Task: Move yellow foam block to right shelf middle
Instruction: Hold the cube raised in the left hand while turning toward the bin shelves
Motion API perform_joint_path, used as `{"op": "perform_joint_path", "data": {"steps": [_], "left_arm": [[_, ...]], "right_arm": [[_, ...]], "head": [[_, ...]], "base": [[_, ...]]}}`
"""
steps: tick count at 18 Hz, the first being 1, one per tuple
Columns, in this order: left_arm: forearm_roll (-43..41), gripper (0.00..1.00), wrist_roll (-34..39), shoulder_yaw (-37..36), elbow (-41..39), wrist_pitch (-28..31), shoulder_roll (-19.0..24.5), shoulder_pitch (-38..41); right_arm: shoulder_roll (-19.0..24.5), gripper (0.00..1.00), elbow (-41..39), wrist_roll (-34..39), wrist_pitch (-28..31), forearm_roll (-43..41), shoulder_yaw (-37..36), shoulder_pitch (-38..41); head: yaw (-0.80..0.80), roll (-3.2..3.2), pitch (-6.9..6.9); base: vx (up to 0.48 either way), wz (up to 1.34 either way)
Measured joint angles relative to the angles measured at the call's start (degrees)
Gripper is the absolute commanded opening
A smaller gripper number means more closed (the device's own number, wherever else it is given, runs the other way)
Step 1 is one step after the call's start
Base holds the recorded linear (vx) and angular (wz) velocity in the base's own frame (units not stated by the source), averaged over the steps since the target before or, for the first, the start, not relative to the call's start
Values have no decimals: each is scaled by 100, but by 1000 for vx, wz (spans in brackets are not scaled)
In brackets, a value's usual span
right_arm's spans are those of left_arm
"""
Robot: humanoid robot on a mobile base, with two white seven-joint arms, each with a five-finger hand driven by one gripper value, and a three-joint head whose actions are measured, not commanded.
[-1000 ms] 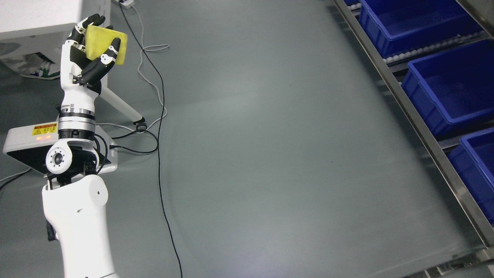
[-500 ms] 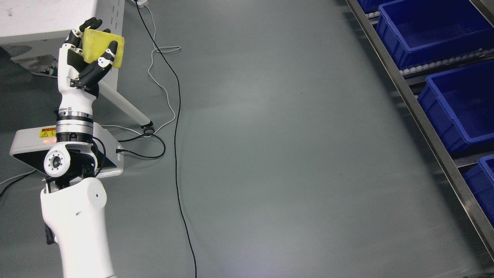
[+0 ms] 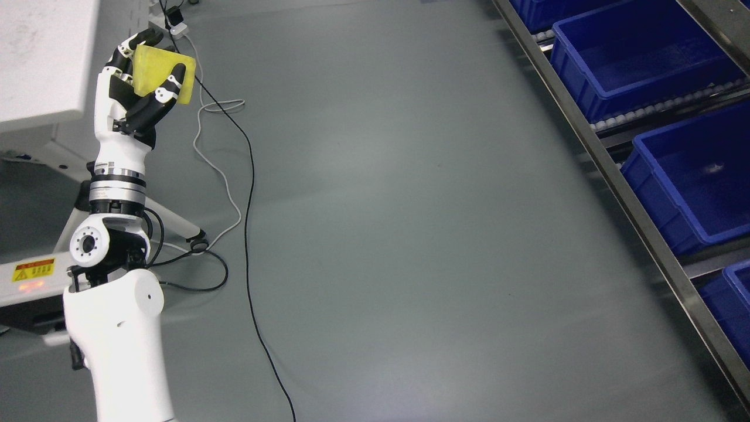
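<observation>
My left hand is raised at the upper left, fingers curled around a flat yellow foam block. The block stands upright in the hand, held above the grey floor. The left arm comes up from the lower left. The shelf runs along the right edge, with blue bins on its roller rails: one at the top right, one in the middle, and a part of another at the lower right. The right arm is out of view.
A white table stands at the upper left with its metal leg on the floor. Black and white cables trail across the floor beside it. A white box with a yellow warning label sits at the left edge. Grey floor fills the middle.
The whole view has shifted, so the camera has moved; the table, cables and bins sit differently in the picture. The left hand keeps the same hold on the yellow block.
</observation>
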Motion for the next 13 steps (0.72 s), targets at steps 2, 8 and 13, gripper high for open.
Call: {"op": "perform_joint_path", "data": {"steps": [2, 8, 13], "left_arm": [[0, 38, 0, -61, -26, 6, 0, 2], [-1, 38, -71, -314, -131, 15, 0, 6], [-1, 38, -332, -543, -303, 59, 0, 41]], "right_arm": [[0, 100, 0, 0, 0, 0, 0, 0], [0, 100, 0, 0, 0, 0, 0, -1], [0, 100, 0, 0, 0, 0, 0, -1]], "head": [[0, 0, 0], [0, 0, 0], [0, 0, 0]], "base": [[435, -231], [499, -291], [555, -326]]}}
